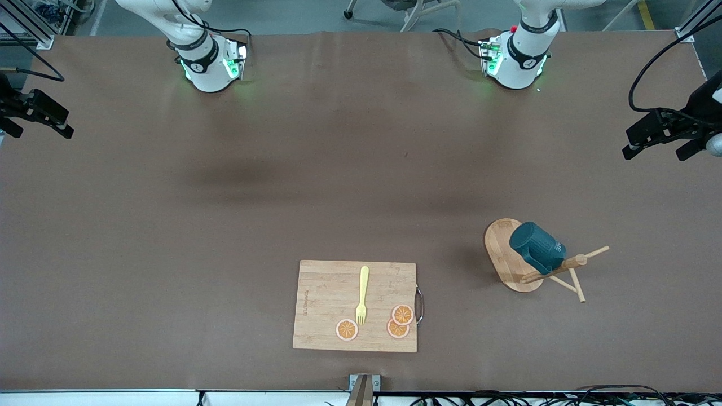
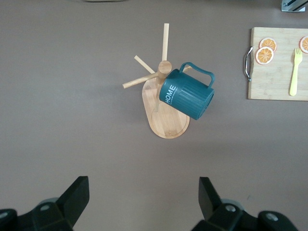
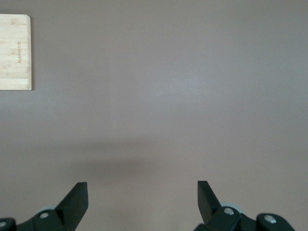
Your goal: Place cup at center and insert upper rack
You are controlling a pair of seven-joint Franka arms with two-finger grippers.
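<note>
The dark teal cup (image 1: 537, 247) hangs tilted on a peg of the bamboo mug stand (image 1: 502, 254), which stands upright toward the left arm's end of the table. In the left wrist view the cup (image 2: 186, 96) shows white "HOME" lettering and its handle, over the stand's oval base (image 2: 166, 126). My left gripper (image 2: 143, 180) is open and empty, high over bare table short of the stand. My right gripper (image 3: 142, 184) is open and empty over bare table. Both grippers show in the front view.
A rectangular bamboo cutting board (image 1: 327, 304) lies near the table's front edge, with a yellow fork (image 1: 362, 296) and three orange slices (image 1: 403, 314) on it. Its corner shows in the right wrist view (image 3: 14, 53). My black grippers are at both table ends.
</note>
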